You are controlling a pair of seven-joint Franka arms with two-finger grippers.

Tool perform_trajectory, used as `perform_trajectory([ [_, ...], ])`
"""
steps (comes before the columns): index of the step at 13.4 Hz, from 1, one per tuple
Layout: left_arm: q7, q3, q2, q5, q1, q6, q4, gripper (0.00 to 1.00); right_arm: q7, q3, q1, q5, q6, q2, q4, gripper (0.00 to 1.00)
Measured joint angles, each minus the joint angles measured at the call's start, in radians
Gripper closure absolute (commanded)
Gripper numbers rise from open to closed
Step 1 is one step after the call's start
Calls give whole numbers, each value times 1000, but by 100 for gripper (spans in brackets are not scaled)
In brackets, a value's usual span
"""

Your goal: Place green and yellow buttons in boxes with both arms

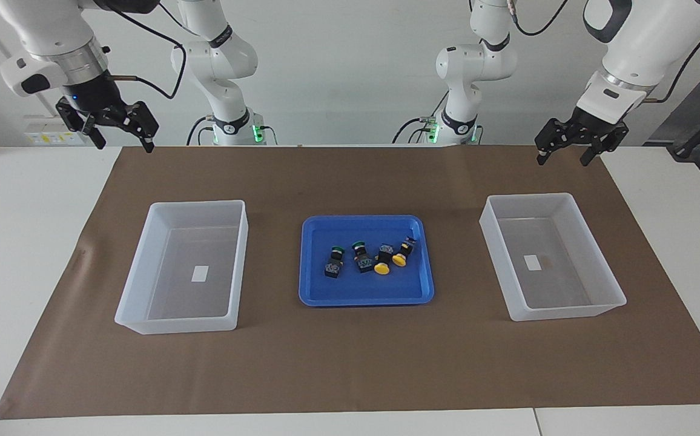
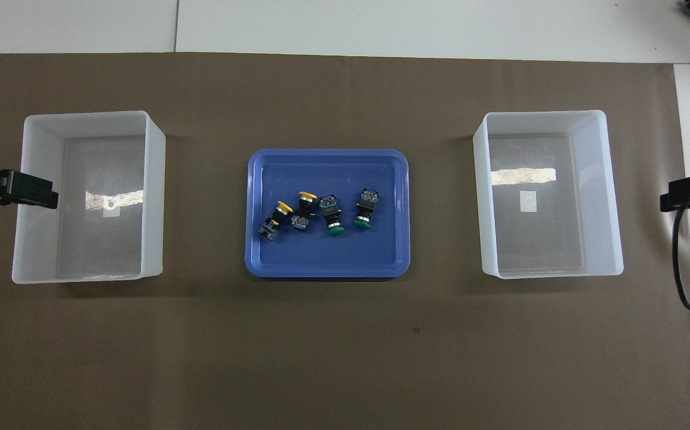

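We see two white jointed arms, both waiting, tools raised over the robots' edge of the brown paper mat (image 1: 350, 363) covering the white table (image 1: 23, 242). The left arm's black two-finger tool (image 1: 565, 158) hangs over the mat's corner at its own end, fingers spread apart, gripping nothing. The right arm's black two-finger tool (image 1: 123, 145) hangs over the corner at its end, fingers also apart and empty.

Next out, mid-table, we have three containers in a row. A translucent white rectangular plastic bin (image 1: 613, 290) sits toward the left arm's end, a small white label on its floor. A matching translucent white bin (image 1: 138, 266) sits toward the right arm's end, also labelled.

Between them lies a shallow blue plastic tray (image 1: 320, 290) with all four push-button switches lying on their sides in a loose row: the two yellow-capped switches (image 1: 381, 267), (image 1: 399, 260) toward the left arm's end, the two green-capped switches (image 1: 359, 246), (image 1: 336, 249) toward the right arm's end. The inner yellow and green ones lie just beside each other.
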Motion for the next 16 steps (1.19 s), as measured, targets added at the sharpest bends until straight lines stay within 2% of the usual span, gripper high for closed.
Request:
perform_trajectory([
  [4,0,0,0,0,0,0,0,0,17,1,21,0,24,1,-5,0],
  [7,0,0,0,0,0,0,0,0,83,4,85,2,50,15,-13,0],
  [10,0,-1,0,0,0,1,0,0,139,9,143,3,145,48,-21,0],
  [12,0,0,0,0,0,1,0,0,204,11,183,4,225,95,-29,0],
  [16,0,5,0,0,0,1,-1,0,399,14,298,5,424,253,-36,0],
])
